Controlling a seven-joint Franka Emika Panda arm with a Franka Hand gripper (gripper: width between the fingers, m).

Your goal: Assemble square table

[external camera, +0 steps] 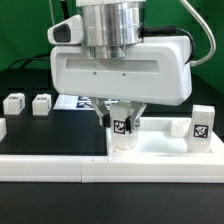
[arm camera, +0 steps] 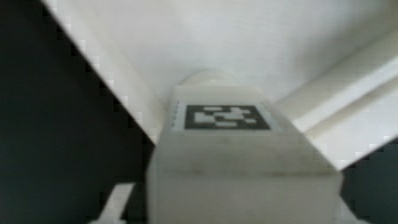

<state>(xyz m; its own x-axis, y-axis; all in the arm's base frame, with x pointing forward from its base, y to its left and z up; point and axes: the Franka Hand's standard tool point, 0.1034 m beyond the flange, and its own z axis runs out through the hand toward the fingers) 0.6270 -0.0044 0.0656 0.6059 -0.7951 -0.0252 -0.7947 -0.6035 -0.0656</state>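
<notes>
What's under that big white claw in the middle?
A tagged white leg, upright between the gripper's fingers, over the white slab. Whether its base touches the slab is hidden.

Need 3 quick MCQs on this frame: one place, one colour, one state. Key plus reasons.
1. The two loose legs stand: A) at the exterior view's left of the claw; B) atop the claw; C) stacked.
2. The table surface is: A) red; B) black; C) yellow.
3. The claw is: A) open, empty; B) out of view; C) shut on a tagged leg.
1A, side by side left of it; 2B, bare surface shows black; 3C, the leg sits clamped in it in both views.
</notes>
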